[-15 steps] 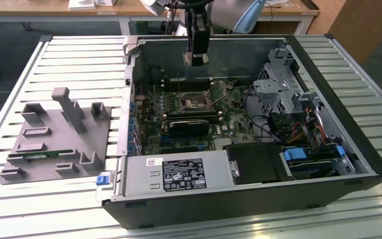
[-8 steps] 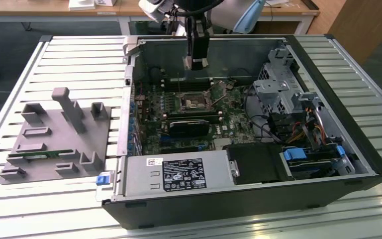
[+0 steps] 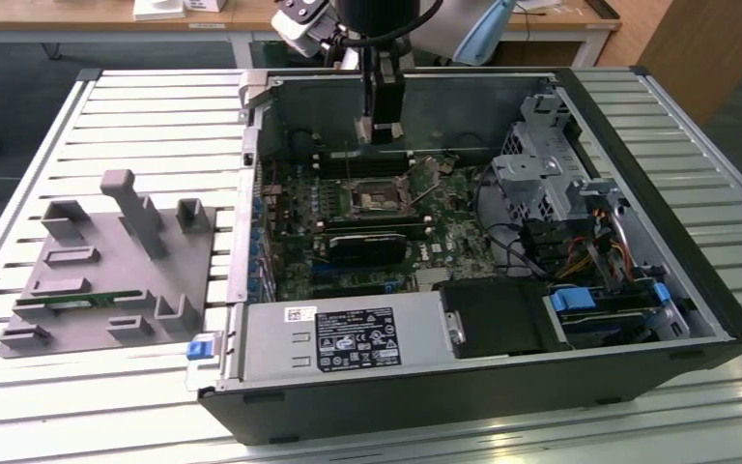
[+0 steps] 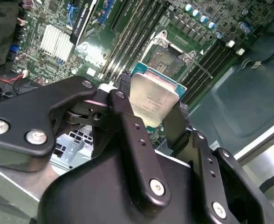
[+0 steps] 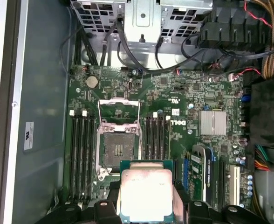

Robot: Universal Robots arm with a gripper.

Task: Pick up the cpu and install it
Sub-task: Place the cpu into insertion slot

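Note:
The cpu [image 4: 153, 100] [image 5: 145, 191], a flat square chip with a silver-grey top and a green rim, is held by its edges between my gripper's [image 4: 148, 119] black fingers. In the exterior view my gripper [image 3: 379, 130] hangs inside the open computer case [image 3: 680, 242], above the motherboard's socket [image 3: 381, 201]. The socket [image 5: 119, 148] [image 4: 167, 59] lies open with its metal frame lifted, a short way below the chip. The chip is in the air and touches nothing but the fingers.
Memory slots [image 5: 81, 149] run along both sides of the socket. A drive cage [image 3: 545, 164] and bundled cables [image 3: 578, 256] fill the case on the exterior view's right. A grey parts fixture [image 3: 107, 266] stands on the slatted table at the exterior view's left. A silver heatsink [image 5: 213, 122] sits nearby.

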